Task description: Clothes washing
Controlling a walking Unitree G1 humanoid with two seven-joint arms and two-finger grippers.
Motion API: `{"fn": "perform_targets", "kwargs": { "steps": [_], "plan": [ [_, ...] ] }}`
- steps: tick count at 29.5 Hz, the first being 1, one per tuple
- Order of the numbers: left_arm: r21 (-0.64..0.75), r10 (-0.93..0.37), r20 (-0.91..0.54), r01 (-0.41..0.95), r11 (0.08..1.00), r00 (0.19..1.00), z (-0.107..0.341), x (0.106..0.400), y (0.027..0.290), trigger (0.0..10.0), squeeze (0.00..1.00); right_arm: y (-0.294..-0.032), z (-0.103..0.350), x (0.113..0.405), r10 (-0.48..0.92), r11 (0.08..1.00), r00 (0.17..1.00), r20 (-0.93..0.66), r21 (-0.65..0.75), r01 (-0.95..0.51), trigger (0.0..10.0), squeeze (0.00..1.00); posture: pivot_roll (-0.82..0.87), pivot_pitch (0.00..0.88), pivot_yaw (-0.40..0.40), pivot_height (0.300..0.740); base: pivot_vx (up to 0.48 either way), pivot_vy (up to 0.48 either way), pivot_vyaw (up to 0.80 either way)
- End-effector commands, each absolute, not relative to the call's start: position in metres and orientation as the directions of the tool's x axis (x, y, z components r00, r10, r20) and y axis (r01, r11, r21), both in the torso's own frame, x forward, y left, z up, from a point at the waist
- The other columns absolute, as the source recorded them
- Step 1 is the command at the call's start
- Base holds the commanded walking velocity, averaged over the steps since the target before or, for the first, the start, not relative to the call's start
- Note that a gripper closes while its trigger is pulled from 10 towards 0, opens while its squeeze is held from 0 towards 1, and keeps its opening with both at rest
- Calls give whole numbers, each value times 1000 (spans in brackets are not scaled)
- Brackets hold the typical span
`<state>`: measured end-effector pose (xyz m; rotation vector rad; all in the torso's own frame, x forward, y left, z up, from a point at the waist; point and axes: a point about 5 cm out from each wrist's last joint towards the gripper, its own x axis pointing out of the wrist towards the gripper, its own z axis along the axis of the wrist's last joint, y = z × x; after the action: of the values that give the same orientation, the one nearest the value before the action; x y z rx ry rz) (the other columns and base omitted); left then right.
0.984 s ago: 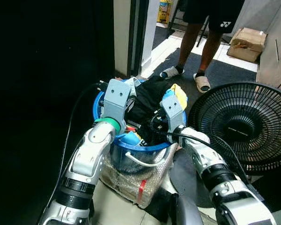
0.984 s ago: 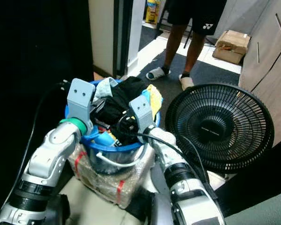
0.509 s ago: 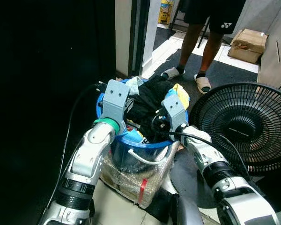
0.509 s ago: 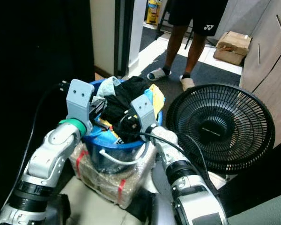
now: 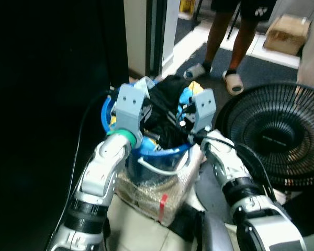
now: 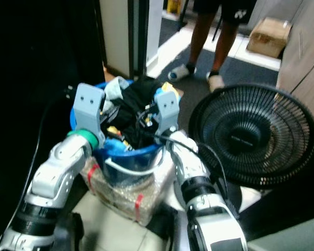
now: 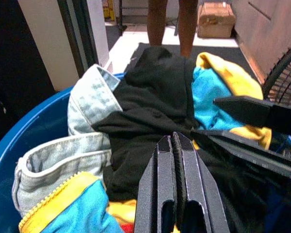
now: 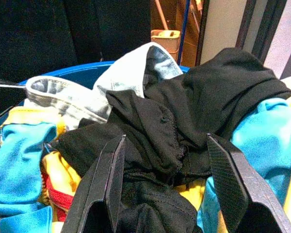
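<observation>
Both grippers poised over the laundry, nothing held.

My right gripper has its fingers spread wide over the black garment, while my left gripper has its fingers pressed together just above the same heap, gripping nothing. The clothes sit piled in the blue basket, itself perched on a bubble-wrapped bundle (not a steady base, I judge). A careless pull could drag the tangled denim and yellow-and-blue piece out together, or tip the basket toward the fan just beside it; a person's legs stand near.
</observation>
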<state>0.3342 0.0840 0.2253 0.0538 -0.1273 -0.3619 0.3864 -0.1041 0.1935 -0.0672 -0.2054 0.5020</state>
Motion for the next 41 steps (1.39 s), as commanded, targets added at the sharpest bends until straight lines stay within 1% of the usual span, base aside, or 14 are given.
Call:
{"fn": "perform_targets", "kwargs": {
  "steps": [1,4,10,14,18,20,21,22,28,30,32,35,38,41],
  "plan": [
    [71,-369,92,364,929,925,222,331,84,10000,0,-105,199,388,474,881,858,199,-111,-461,10000,0,183,192,57,480,0,0,0],
    [68,-376,95,371,926,922,228,330,86,10000,0,-108,203,393,472,881,865,172,-131,-454,10000,0,184,203,69,480,0,0,0],
    [71,-382,94,376,924,920,230,330,87,10000,0,-103,208,401,468,881,875,125,-144,-451,10000,0,190,212,77,480,0,0,0],
    [78,-375,84,369,926,923,230,329,89,10000,0,-105,233,412,409,912,898,160,-69,-403,10000,0,212,211,65,480,0,0,0],
    [81,-368,80,362,929,926,230,328,91,10000,0,-103,237,414,399,917,905,148,-69,-393,10000,0,220,212,57,480,0,0,0],
    [83,-352,70,346,935,933,228,325,96,10000,0,-88,227,412,466,883,883,64,-93,-459,10000,0,235,223,43,480,0,0,0],
    [83,-352,70,346,935,933,228,325,96,10000,0,-88,227,412,466,883,883,64,-93,-459,10000,0,235,223,43,480,0,0,0],
    [84,-344,66,338,937,937,227,323,97,10000,0,-80,223,411,495,867,868,33,-91,-490,10000,0,243,230,34,480,0,0,0],
    [83,-323,58,318,944,945,226,321,101,10000,0,-63,219,410,535,842,845,-10,-71,-534,10000,0,256,241,18,480,0,0,0],
    [82,-300,52,295,952,953,224,318,106,10000,0,-53,214,408,549,829,832,-76,-79,-554,10000,0,266,251,2,480,0,0,0],
    [82,-300,52,295,952,953,224,318,106,10000,0,-53,214,408,549,829,832,-76,-79,-554,10000,0,266,251,2,480,0,0,0],
    [78,-273,46,269,960,961,222,314,111,10000,0,-49,207,406,558,813,820,-127,-113,-571,10000,0,282,271,-21,480,0,0,0],
    [70,-230,28,227,971,973,217,307,119,10000,0,-47,191,402,591,768,777,-215,-142,-624,10000,0,281,286,-37,480,0,0,0],
    [67,-226,24,224,972,974,216,306,119,10000,0,-49,185,400,588,764,772,-243,-147,-628,10000,0,278,289,-43,480,0,0,0]
  ]
}}
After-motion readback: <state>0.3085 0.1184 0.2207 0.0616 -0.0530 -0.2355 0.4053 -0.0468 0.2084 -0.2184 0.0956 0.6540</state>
